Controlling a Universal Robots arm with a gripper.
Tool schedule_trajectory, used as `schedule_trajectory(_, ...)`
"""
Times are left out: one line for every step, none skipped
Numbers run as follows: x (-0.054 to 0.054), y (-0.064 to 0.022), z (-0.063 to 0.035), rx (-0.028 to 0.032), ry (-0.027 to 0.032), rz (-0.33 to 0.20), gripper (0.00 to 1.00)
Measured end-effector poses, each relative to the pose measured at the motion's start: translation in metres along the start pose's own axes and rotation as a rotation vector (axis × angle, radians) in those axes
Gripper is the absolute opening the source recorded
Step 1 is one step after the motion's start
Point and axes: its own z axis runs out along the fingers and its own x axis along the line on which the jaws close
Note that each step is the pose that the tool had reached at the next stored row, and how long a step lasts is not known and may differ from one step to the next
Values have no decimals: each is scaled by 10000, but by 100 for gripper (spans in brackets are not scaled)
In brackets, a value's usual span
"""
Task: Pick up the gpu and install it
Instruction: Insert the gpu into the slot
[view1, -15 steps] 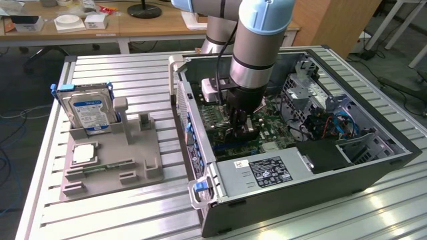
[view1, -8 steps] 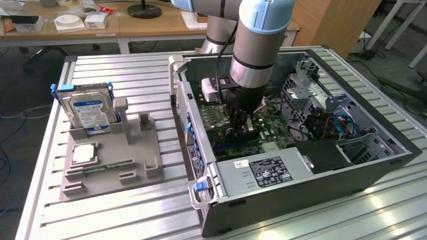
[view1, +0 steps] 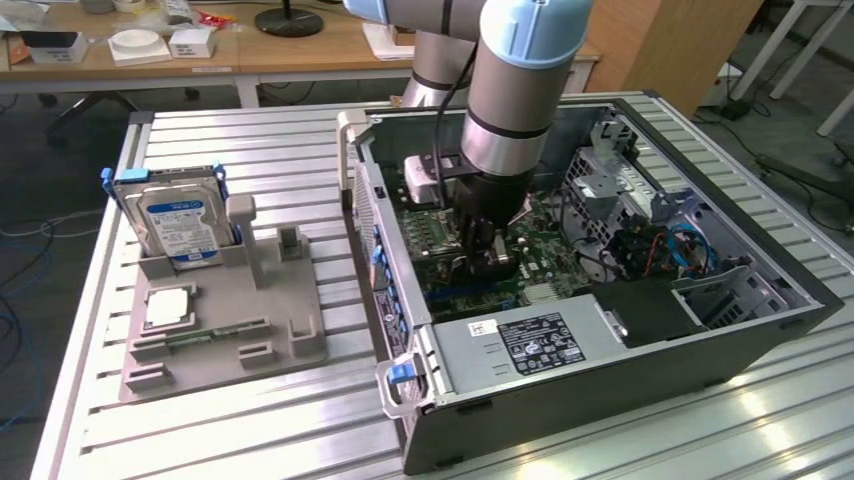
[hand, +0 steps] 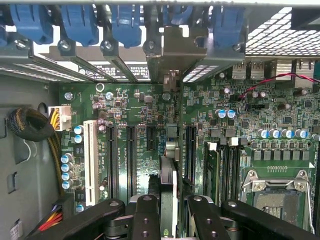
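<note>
Two black fingers of my gripper are drawn partway together, one against each face of the gpu, so I have the card clamped. It is thin, seen edge-on, and runs away from me down the middle of the wrist view. It stands above the green board, among the long black slots. I cannot tell whether its lower edge has reached a slot.

A white slot lies to one side, next to a row of blue-topped capacitors. On the other side of the card is the square metal socket. Beyond the card's far end a metal bracket meets the rear wall, under a row of blue clips.

In the exterior view my arm reaches straight down into the open case, which lies on its side. The gripper is low over the board there. A grey power supply fills the case's near corner.

On the exterior view's left, well apart from the case, a grey fixture sits on the slatted table. A hard drive with a blue and white label stands upright in it. A wooden desk is behind.
</note>
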Motion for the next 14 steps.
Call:
schedule_trajectory(-1, -1, 1, 1, -2, 1, 26)
schedule_trajectory(-1, -2, 1, 1, -2, 0, 26)
schedule_trajectory(-1, -3, 1, 1, -2, -2, 26)
schedule_trajectory(-1, -3, 1, 2, -2, -2, 26)
schedule_trajectory(-1, -3, 1, 1, -2, -2, 26)
schedule_trajectory(-1, -3, 1, 1, -2, -2, 26)
schedule_trajectory(0, -3, 1, 2, -2, -2, 26)
schedule_trajectory(-1, -2, 1, 2, -2, -3, 26)
schedule_trajectory(-1, -1, 1, 2, -2, -4, 26)
schedule_trajectory(-1, 0, 1, 3, -1, -3, 26)
schedule_trajectory(-1, 1, 1, 8, -1, -2, 26)
schedule_trajectory(-1, 1, 1, 19, -2, -2, 26)
schedule_trajectory(-1, 1, 1, 35, -3, -2, 26)
schedule_trajectory(-1, 1, 2, 50, -3, -2, 26)
